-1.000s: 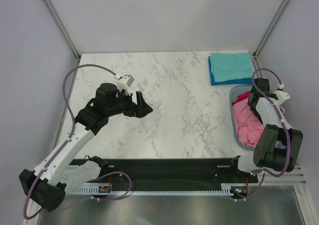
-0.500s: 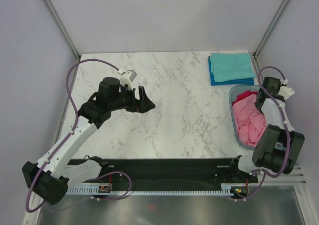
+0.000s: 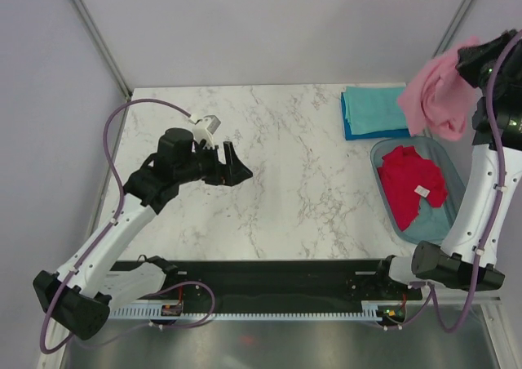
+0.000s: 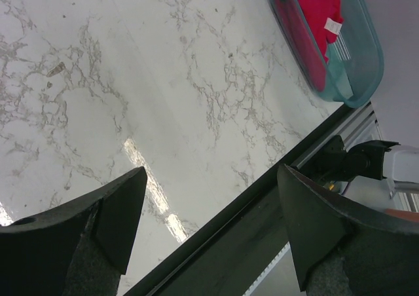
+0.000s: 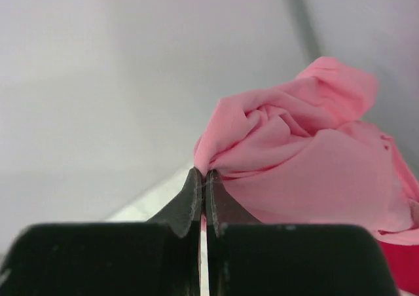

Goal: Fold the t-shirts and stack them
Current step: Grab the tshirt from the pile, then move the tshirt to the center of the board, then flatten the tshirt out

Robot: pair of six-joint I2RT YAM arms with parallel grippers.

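My right gripper (image 3: 469, 57) is raised high at the right edge and shut on the light pink t-shirt (image 3: 436, 95), which hangs bunched below it. In the right wrist view the pink t-shirt (image 5: 308, 158) is pinched at the closed tips of the right gripper (image 5: 205, 177). A crimson red t-shirt (image 3: 412, 181) with a small white tag lies in the clear bluish tub (image 3: 453, 214); it also shows in the left wrist view (image 4: 317, 8). Folded teal and blue t-shirts (image 3: 377, 112) are stacked at the back right. My left gripper (image 3: 236, 163) hovers open over the left middle of the table, holding nothing (image 4: 209, 178).
The marble table (image 3: 285, 181) is bounded by grey walls on three sides and by a black rail (image 3: 269, 275) at the near edge. Metal frame posts rise at the back corners. The tub stands against the right edge.
My right gripper closed on the pink t-shirt in the tub and lifted it high above, uncovering the red t-shirt. The left gripper shifted slightly and stayed open.
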